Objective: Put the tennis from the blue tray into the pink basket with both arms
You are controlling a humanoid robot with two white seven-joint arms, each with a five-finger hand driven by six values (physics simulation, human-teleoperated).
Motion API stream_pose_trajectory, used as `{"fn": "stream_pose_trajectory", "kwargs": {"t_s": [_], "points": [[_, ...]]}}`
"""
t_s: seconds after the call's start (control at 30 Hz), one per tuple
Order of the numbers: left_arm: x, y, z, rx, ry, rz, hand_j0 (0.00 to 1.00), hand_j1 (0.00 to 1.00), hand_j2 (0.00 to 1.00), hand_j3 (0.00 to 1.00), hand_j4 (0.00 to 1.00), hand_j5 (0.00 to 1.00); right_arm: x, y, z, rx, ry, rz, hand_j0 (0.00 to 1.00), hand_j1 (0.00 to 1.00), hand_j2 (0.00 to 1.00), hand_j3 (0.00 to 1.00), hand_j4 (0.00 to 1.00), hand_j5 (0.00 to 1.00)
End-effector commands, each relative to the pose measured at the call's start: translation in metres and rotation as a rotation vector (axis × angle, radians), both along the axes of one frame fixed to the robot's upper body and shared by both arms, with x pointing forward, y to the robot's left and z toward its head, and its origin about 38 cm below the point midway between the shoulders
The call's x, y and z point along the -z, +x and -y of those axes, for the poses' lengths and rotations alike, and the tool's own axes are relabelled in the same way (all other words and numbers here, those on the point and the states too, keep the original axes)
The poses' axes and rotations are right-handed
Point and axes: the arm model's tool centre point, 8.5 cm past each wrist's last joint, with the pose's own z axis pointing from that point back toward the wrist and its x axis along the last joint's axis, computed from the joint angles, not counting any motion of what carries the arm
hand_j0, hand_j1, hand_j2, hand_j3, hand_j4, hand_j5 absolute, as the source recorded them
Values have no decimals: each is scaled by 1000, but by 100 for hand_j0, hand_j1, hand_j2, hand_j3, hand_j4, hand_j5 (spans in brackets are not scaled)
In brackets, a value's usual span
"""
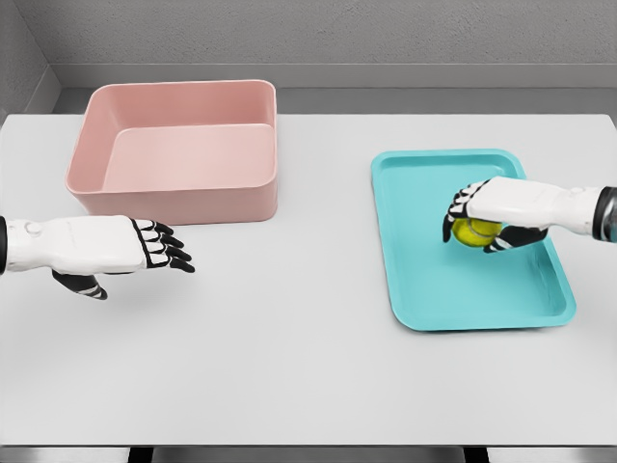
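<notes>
Right hand (487, 220) is wrapping curled fingers around the yellow tennis ball (474, 232), which is sitting inside the blue tray (424, 289) on the table's (289, 367) right side. Left hand (116, 246) is hovering over the table with fingers extended, gripping nothing, just in front of the pink basket (178, 203).

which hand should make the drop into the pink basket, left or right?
Probably left. The left hand hovers open just in front of the pink basket. The right hand is closed on the tennis ball over the blue tray, far across the table, so a handover suits.
</notes>
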Motion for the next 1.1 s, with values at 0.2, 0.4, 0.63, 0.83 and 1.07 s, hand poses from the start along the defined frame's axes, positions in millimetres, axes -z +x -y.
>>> {"fn": "stream_pose_trajectory", "kwargs": {"t_s": [0.2, 0.4, 0.63, 0.83, 1.07], "points": [[0, 0, 0, -3, -4, -2, 100, 100, 100, 100, 100, 100, -9, -2, -23, -76, 28, 18, 53, 53, 53, 53, 53, 53], [0, 0, -1, -4, -2, -3, 100, 100, 100, 100, 100, 100, -10, 1, -48, -139, 66, 29, 53, 53, 53, 53, 53, 53], [0, 0, -1, -4, -2, -5, 100, 100, 100, 100, 100, 100, -9, 2, -77, -206, 110, 30, 53, 53, 53, 53, 53, 53], [1, -1, -2, -6, 0, -6, 100, 100, 100, 100, 100, 100, -9, 2, -105, -261, 151, 31, 53, 53, 53, 53, 53, 53], [1, -1, -2, -6, 2, -7, 100, 100, 100, 100, 100, 100, -6, 1, -128, -297, 182, 20, 53, 53, 53, 53, 53, 53]]}}
